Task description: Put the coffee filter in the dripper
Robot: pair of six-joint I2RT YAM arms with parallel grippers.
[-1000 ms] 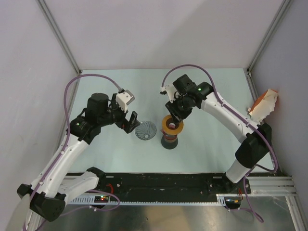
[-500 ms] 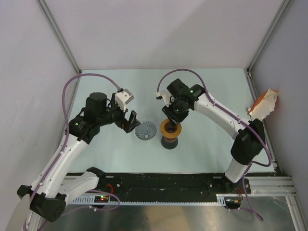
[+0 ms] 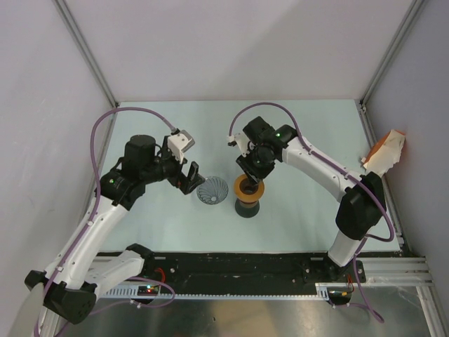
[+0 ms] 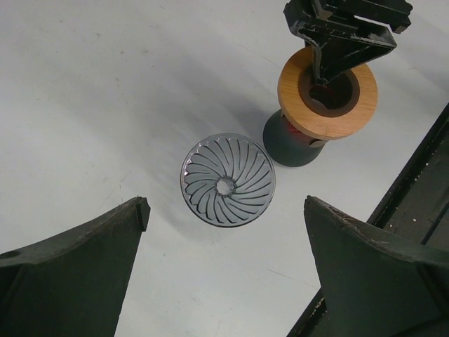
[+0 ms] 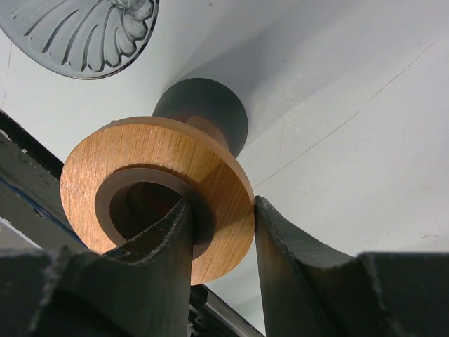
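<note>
The dripper [image 3: 212, 190] is a clear grey ribbed cone standing mouth up on the table, also seen in the left wrist view [image 4: 228, 180] and the right wrist view [image 5: 84, 31]. My left gripper [image 3: 189, 178] hovers just left of it, wide open and holding nothing [image 4: 226, 210]. My right gripper [image 3: 251, 168] is shut on the rim of the orange wooden ring [image 3: 250, 185], one finger inside its dark hole and one outside [image 5: 223, 203]. The ring [image 5: 140, 151] sits over the dark cup [image 3: 247, 208]. The coffee filters are at the right wall.
The white and orange pack of coffee filters hangs at the right wall. The black rail [image 3: 231, 267] with both arm bases runs along the near edge. Metal frame posts [image 3: 84, 49] rise at the back corners.
The right wrist came down slightly over the orange ring in the first half second, then held still. The left arm and the dripper stayed in place.
</note>
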